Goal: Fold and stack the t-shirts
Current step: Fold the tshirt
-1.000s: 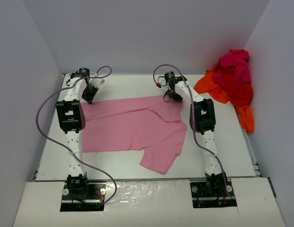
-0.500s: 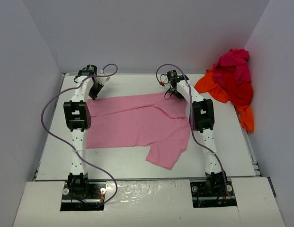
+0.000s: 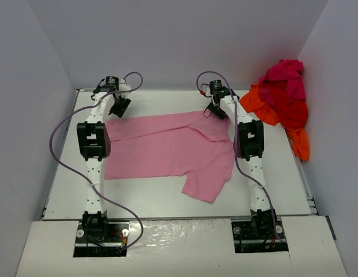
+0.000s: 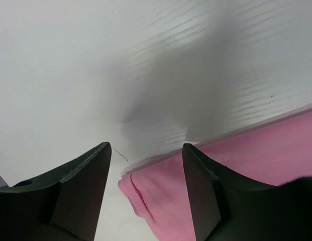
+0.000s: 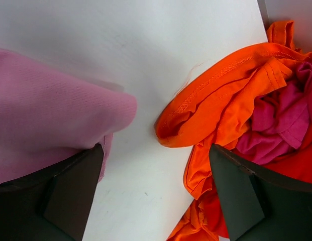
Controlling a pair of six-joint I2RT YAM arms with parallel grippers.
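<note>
A light pink t-shirt [image 3: 167,147] lies spread flat on the white table, one sleeve pointing toward the near edge. My left gripper [image 3: 119,107] hovers over its far left corner, open. In the left wrist view that pink corner [image 4: 161,201] lies loose between the open fingers of the gripper [image 4: 147,146]. My right gripper [image 3: 217,109] stands open at the shirt's far right corner. In the right wrist view the pink cloth [image 5: 55,115] lies at the left finger of the gripper [image 5: 156,148], ungripped. The orange t-shirt [image 5: 221,95] lies crumpled just right of it.
A heap of t-shirts fills the far right corner: orange [image 3: 262,104], magenta [image 3: 285,75] and red [image 3: 294,112], partly draped over the table's right edge. Grey walls close in the table [image 3: 150,199] on three sides. Purple cables loop off both arms.
</note>
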